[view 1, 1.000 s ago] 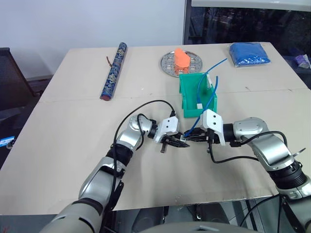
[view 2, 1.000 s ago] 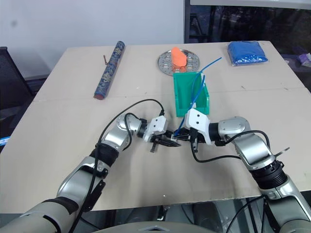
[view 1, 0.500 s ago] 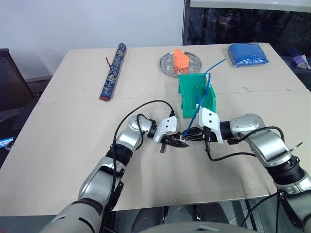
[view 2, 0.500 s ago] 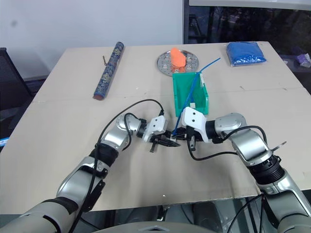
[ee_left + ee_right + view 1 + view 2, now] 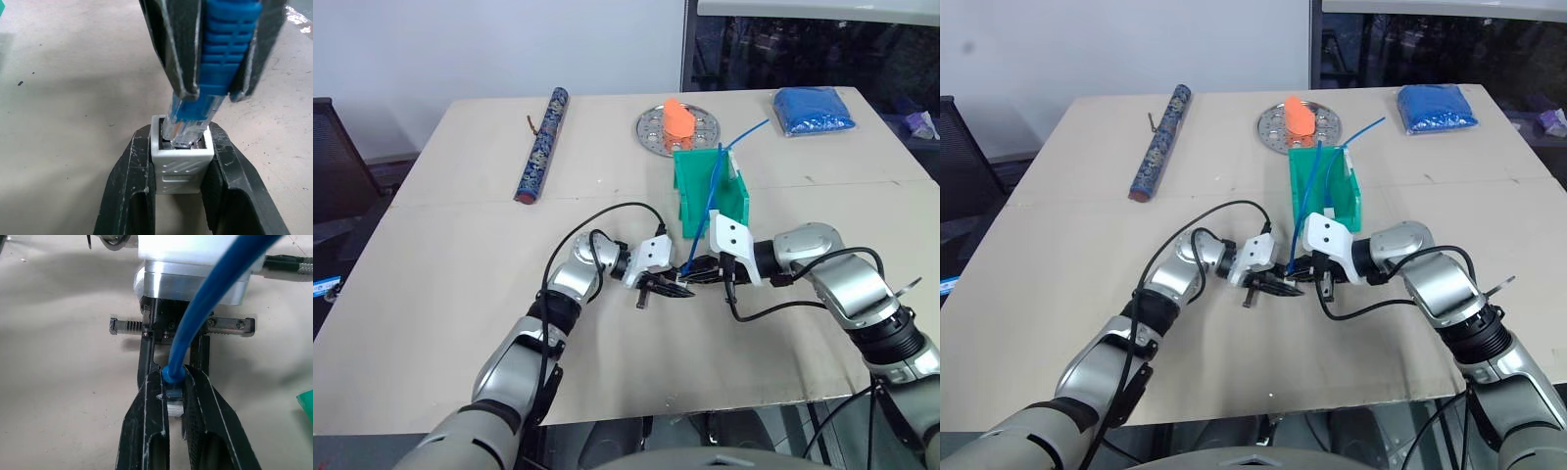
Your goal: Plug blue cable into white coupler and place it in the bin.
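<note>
Since the earlier frame, the right gripper (image 5: 703,269) has tilted slightly and the blue cable (image 5: 713,201) leans nearer the bin (image 5: 710,196). Left gripper (image 5: 180,161) clamps the white coupler (image 5: 182,161) just above the table (image 5: 460,294). Right gripper pinches the cable's boot; the clear plug sits in the coupler's socket mouth.
</note>
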Tool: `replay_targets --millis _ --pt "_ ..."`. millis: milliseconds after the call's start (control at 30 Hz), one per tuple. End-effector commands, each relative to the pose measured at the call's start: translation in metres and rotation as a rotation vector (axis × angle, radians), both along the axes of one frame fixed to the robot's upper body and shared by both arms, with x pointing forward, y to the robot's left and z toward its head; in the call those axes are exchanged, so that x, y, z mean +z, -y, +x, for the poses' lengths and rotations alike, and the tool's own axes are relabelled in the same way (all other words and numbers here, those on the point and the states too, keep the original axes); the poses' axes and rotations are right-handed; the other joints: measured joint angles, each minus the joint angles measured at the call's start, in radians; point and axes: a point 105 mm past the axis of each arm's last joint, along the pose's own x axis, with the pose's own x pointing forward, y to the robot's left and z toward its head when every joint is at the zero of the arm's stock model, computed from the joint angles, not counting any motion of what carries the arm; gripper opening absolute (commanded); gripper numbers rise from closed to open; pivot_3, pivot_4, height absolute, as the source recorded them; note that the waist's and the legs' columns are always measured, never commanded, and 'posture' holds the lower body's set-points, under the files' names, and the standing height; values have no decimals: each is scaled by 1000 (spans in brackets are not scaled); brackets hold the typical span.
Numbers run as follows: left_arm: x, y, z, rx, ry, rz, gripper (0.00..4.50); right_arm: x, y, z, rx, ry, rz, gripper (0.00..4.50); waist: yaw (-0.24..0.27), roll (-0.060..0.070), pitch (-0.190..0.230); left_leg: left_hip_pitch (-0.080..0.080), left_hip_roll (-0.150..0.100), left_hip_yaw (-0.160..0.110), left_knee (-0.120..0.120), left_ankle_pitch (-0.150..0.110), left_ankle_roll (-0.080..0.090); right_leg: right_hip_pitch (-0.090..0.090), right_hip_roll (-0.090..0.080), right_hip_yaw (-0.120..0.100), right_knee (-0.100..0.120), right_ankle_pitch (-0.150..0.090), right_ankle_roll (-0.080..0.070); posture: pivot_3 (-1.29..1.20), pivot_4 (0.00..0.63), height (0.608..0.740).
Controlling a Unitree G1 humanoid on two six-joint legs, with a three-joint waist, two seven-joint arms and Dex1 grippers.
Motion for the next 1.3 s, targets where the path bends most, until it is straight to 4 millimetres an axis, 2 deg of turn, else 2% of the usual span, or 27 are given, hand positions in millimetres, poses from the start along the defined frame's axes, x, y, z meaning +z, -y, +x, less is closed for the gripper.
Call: replay_targets --millis 33,167,300,567,700,733,833,900,933,967,1033,1067,1100,1167,1233,1300 --pt "1 5 -1 -10 7 -9 601 -36 3 -17 21 -167 -76 0 3 0 0 0 0 0 0 0 0 0 0 0 0 0 0 0 150 740" --pt "2 6 -1 -10 12 -13 601 -34 0 -18 19 -185 -55 0 5 0 0 0 0 0 -1 0 0 0 0 0 -1 0 0 0 150 740" --pt "2 7 -1 -9 15 -16 601 -41 2 -14 -11 -171 -84 0 5 0 0 0 0 0 -1 0 0 0 0 0 -1 0 0 0 150 740" --pt "1 8 -1 -4 19 -17 601 -78 5 -20 -36 -248 -184 0 4 -1 -5 3 0 0 -2 0 0 2 0 0 -1 0 0 0 150 740" --pt "1 7 -1 -3 20 -17 601 -49 -16 -9 -81 -267 25 0 -4 -2 -10 5 1 -1 -3 0 0 4 1 0 -1 0 0 0 150 740" --pt "1 6 0 1 21 -16 601 -35 -18 -10 -55 -268 88 0 -7 -2 -10 5 1 -1 -3 0 0 4 1 0 -1 0 0 0 150 740" --pt "1 2 2 16 18 -15 601 -2 -19 -12 8 -245 216 0 -11 -1 -9 4 1 -2 -3 0 0 3 1 0 0 0 0 0 150 740" --pt "1 -1 2 28 -13 -16 601 7 -17 -11 16 -231 236 0 -11 -1 -9 3 1 -3 -3 0 0 2 1 -1 0 0 0 0 150 740" --pt "1 -3 1 32 -27 -17 1614 9 -16 -11 15 -222 231 0 -10 -1 -9 1 0 -3 -3 0 0 1 1 -1 -1 0 0 0 150 740" --pt "2 -4 1 36 -34 -20 1850 9 -15 -10 15 -212 223 0 -11 -1 -9 -1 0 -3 -3 0 0 -1 0 -1 -1 0 0 0 150 740" --pt "5 -5 4 69 -7 -41 2711 11 -15 -9 13 -198 213 0 -13 -1 -8 -5 0 -3 -3 0 0 -5 0 -1 -1 0 0 0 150 740" --pt "8 -7 6 94 15 -53 2773 14 -15 -8 9 -184 215 0 -13 -1 -8 -6 0 -3 -3 0 0 -6 0 -1 -1 0 0 0 150 740" --pt "12 -9 7 114 26 -68 3368 17 -14 -7 5 -168 219 0 -13 -1 -8 -6 0 -3 -3 0 0 -6 0 -1 -1 0 0 0 150 740" --pt "33 -21 8 198 35 -144 4024 35 -8 -2 -9 -145 253 0 -14 0 -7 -7 0 -3 -3 0 0 -6 0 -1 -1 0 0 0 150 740" --pt "48 -32 4 265 38 -192 4433 50 0 5 -31 -134 282 0 -26 1 -1 -9 0 -3 -3 0 0 -10 -1 1 0 0 0 0 150 740" --pt "64 -42 -3 348 39 -231 4433 65 11 16 -64 -118 305 0 -27 2 1 -11 0 -3 -3 0 -1 -12 0 1 1 0 0 0 150 740"
